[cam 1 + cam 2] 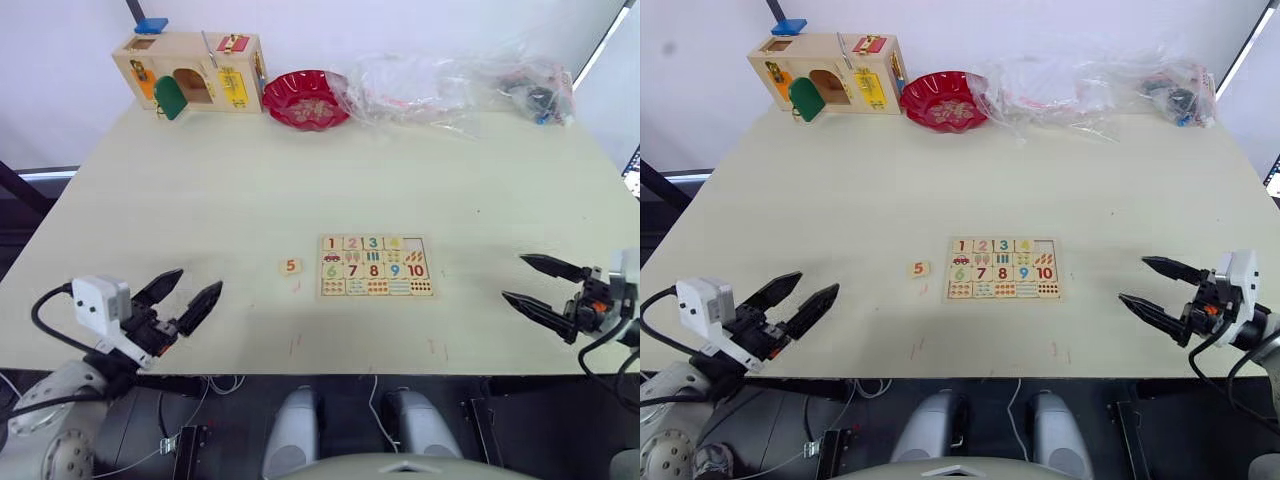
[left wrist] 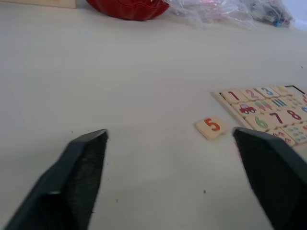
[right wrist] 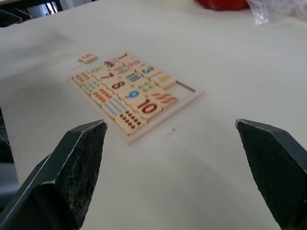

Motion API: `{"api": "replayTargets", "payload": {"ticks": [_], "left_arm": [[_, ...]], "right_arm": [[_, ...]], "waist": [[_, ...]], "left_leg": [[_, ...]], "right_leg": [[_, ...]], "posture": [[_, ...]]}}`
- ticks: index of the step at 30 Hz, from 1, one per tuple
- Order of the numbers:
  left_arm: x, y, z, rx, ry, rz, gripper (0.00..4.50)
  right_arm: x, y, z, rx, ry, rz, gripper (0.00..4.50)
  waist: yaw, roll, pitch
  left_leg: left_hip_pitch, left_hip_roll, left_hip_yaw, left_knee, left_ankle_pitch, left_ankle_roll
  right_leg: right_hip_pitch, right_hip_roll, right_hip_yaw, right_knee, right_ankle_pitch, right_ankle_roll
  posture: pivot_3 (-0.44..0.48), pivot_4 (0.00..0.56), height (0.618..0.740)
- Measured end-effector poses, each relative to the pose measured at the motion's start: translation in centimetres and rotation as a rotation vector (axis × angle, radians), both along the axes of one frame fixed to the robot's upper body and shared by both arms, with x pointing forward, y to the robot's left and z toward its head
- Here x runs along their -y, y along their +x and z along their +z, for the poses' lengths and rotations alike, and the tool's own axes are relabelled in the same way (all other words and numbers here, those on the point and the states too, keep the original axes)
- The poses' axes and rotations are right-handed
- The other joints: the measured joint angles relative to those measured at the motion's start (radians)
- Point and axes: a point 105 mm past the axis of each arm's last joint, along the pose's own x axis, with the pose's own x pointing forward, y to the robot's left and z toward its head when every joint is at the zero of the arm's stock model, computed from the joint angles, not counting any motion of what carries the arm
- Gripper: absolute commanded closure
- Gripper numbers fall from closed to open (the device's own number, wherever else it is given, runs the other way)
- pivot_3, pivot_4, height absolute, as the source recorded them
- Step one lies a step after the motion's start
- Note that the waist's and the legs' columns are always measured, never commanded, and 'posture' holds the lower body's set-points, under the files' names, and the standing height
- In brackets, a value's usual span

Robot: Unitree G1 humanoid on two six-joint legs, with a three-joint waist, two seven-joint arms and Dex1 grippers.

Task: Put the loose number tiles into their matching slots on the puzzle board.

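1. The puzzle board [image 1: 376, 266] lies flat on the table [image 1: 200, 190], near the front edge and about midway between the two arms. Its top row holds tiles 1 to 4, and the last slot [image 3: 183, 87], at the board's right end, is bare.
2. The one loose tile, the 5 tile [image 1: 291, 265], lies face up on the table just left of the board, apart from it.
3. The left gripper [image 1: 182, 298] hovers near the front left of the table with its jaws spread wide and holding nothing. The right gripper [image 1: 540, 287] hangs at the front right, likewise wide open and empty.
4. Judging from this, the last placement is in hand and the pick is not yet begun. The left arm is nearer; it needs to reach forward and right, close on the tile's edges, then carry it across the board to the bare slot.
5. The digit on the fourth tile is pale and hard to read in the head views. The slot's depth cannot be judged.
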Motion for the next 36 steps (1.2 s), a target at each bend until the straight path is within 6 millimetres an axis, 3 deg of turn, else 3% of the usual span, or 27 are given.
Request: {"api": "replayTargets", "payload": {"ticks": [10,36], "left_arm": [[-0.7,-1.4,-1.2,-0.023,0.015,-0.006,0.04],[-0.8,-1.2,-1.4,-0.002,0.027,-0.025,0.04]], "right_arm": [[1.8,-0.5,-0.6,-0.023,0.005,-0.04,0.0],[1.8,-0.7,-0.6,-0.033,-0.002,-0.032,0.0]], "waist": [[-0.002,0.0,0.0],[-0.002,0.0,0.0]], "left_leg": [[0.0,0.005,0.0,0.0,0.0,0.0],[0.0,0.006,0.001,-0.001,0.0,0.0]], "right_leg": [[-0.001,0.0,0.0,-0.001,-0.001,0.002],[-0.002,0.0,0.001,-0.001,-0.001,0.002]], "posture": [[0.0,0.15,0.74],[0.0,0.15,0.74]]}}
